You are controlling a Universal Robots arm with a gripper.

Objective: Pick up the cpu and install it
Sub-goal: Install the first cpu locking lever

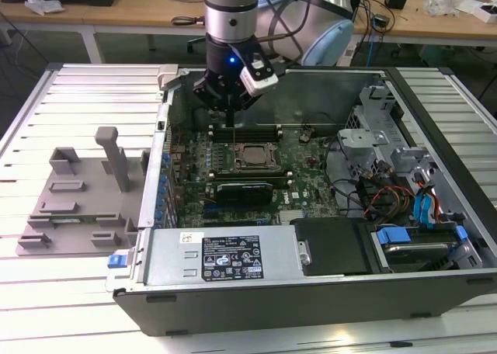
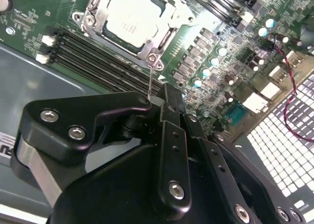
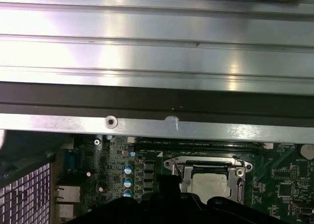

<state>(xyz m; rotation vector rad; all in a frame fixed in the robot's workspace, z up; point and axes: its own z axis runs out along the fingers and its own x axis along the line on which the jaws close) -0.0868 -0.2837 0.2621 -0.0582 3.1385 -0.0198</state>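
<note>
The cpu (image 1: 250, 157) lies flat in the socket frame (image 1: 247, 170) on the green motherboard inside the open computer case. Its silver top also shows in the second wrist view (image 2: 131, 18) and the first wrist view (image 3: 210, 184). My gripper (image 1: 231, 126) hangs just behind the socket's far corner toward the exterior view's left, with its black fingers (image 2: 169, 103) pressed together and nothing between them. A thin upright wire lever (image 2: 149, 79) rises from the socket's corner and ends right beside the fingers.
A grey plastic fixture (image 1: 78, 191) with upright posts lies outside the case on the exterior view's left. The case wall (image 3: 157, 111) stands close behind the gripper. Memory slots (image 2: 98, 57) flank the socket. Drive bays and blue cables (image 1: 423, 206) fill the right side.
</note>
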